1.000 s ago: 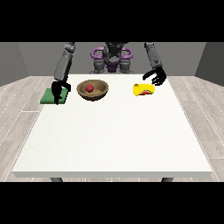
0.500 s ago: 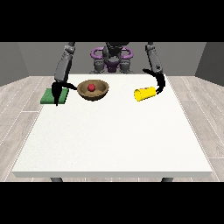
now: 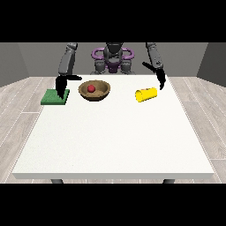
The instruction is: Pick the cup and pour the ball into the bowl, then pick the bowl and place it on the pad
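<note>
The yellow cup [image 3: 146, 94] lies on its side on the far part of the table, toward the view's right, its open mouth turned to the left. The red ball [image 3: 91, 88] sits inside the brown wooden bowl [image 3: 94, 90], which stands upright near the far edge, left of centre. Just beside the bowl, at the table's far left corner, lies the flat green pad [image 3: 55, 97]; bowl and pad do not touch.

The large white table [image 3: 114, 141] fills most of the view. Around it runs a pale plank floor [image 3: 203, 114], with grey walls behind the robot [image 3: 113, 57].

The hand at the view's right [image 3: 160, 78] hangs above and just to the right of the cup, apart from it, its fingers straight and pointing down, holding nothing. The hand at the view's left [image 3: 60, 86] hangs over the pad, fingers pointing down at it, thumb spread toward the bowl, also holding nothing.
</note>
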Controlling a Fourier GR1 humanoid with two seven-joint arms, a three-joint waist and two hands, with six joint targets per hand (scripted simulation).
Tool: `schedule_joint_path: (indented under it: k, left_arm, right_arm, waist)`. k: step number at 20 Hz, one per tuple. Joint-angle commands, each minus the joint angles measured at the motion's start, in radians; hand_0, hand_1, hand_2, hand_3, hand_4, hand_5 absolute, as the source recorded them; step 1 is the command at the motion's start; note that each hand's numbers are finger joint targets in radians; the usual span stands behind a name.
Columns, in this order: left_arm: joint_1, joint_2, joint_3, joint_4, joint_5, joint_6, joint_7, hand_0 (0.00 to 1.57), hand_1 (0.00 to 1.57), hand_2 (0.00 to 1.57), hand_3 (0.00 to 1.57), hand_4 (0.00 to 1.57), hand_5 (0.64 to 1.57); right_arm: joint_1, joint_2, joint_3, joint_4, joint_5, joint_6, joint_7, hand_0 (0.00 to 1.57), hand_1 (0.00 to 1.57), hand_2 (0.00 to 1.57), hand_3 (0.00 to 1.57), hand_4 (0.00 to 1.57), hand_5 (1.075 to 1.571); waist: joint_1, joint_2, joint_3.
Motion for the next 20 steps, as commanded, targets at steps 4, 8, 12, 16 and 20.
schedule_joint_path:
  k: [4,8,12,16,20]
  left_arm:
    - [0.039,0.032,0.036,0.044,0.031,0.005,0.003,0.00,0.00,0.00,0.00,0.00,0.702]
    - [0.045,0.003,-0.007,-0.047,0.014,0.026,0.053,0.00,0.00,0.00,0.00,0.00,0.690]
    - [0.037,-0.014,-0.016,-0.068,0.034,0.012,0.058,0.00,0.00,0.00,0.00,0.00,0.699]
    - [0.055,0.053,-0.026,-0.151,0.047,-0.080,0.058,0.00,0.00,0.00,0.00,0.00,0.697]
    - [0.040,0.042,-0.020,-0.142,0.056,-0.077,0.088,0.00,0.00,0.00,0.00,0.00,0.683]
  right_arm:
    - [-0.015,0.113,0.070,0.001,0.010,-0.068,0.110,0.00,0.00,0.00,0.00,0.00,1.570]
    - [-0.011,0.135,0.051,0.101,0.012,-0.074,0.026,0.00,0.00,0.00,0.00,0.00,1.571]
    - [-0.089,0.142,0.045,0.149,0.003,-0.095,0.030,0.00,0.00,0.00,0.00,0.00,1.570]
    - [-0.100,0.157,0.006,0.209,-0.014,-0.134,-0.047,0.00,0.00,0.00,0.00,0.00,1.569]
    - [-0.040,0.184,0.031,0.237,0.009,-0.191,0.026,0.00,0.00,0.00,0.00,0.47,1.551]
  waist:
    - [-0.070,-0.090,0.0093]
    - [-0.027,-0.067,0.0098]
    - [-0.029,-0.030,0.0096]
    - [0.045,0.018,0.0101]
    - [0.031,0.013,0.0091]
